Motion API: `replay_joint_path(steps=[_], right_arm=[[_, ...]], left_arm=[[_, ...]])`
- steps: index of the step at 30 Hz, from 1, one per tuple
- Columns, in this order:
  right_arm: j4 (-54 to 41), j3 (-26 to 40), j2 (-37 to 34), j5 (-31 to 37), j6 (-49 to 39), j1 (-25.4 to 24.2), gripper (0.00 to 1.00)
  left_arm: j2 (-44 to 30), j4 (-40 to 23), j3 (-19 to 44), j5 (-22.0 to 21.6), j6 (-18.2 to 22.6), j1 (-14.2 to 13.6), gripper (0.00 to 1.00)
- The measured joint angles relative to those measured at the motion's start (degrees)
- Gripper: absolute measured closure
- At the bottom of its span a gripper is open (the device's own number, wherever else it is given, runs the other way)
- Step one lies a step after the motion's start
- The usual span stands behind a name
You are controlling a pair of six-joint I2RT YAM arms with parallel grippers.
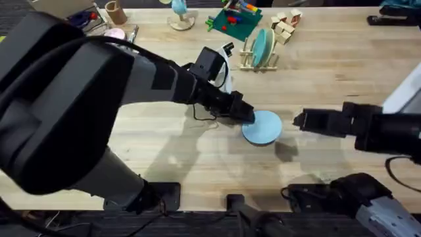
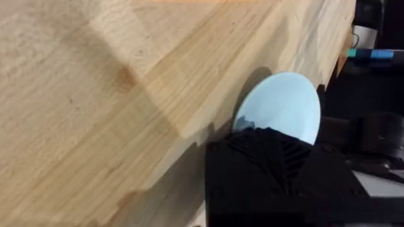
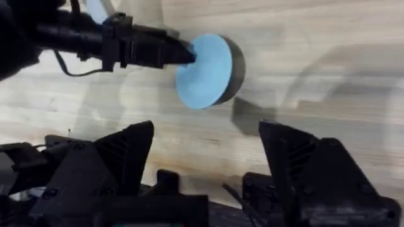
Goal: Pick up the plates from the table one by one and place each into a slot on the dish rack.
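From overhead I see my left gripper (image 1: pixel 248 116) pinching the far-left edge of the light blue plate (image 1: pixel 263 127) mid-table (image 1: pixel 329 66), with another plate (image 1: pixel 261 46) standing in the dish rack (image 1: pixel 256 60) behind. In my right wrist view, the right gripper (image 3: pixel 205 148) hangs wide open near that blue plate (image 3: pixel 205 69).

The light blue plate (image 1: pixel 263 127) is near the middle of the wooden desk (image 1: pixel 329 72), with one edge lifted. The teal plate (image 1: pixel 260 47) stands upright in a slot of the dish rack (image 1: pixel 250 62) at the far side
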State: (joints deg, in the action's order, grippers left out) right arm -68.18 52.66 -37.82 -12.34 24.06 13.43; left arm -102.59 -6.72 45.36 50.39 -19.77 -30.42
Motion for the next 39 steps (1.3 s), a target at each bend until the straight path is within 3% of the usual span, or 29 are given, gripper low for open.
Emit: replay_joint_path(steps=[13, 39], right_arm=[[2.6, -7.4, 0.7, -5.6, 3.4, 0.0, 0.007], [26.4, -29.0, 0.7, -11.3, 18.9, 0.0, 0.013]], left_arm=[[0.0, 0.1, 0.1, -0.3, 0.0, -0.2, 0.96], [0.0, 0.1, 0.1, -0.3, -0.2, -0.2, 0.96]])
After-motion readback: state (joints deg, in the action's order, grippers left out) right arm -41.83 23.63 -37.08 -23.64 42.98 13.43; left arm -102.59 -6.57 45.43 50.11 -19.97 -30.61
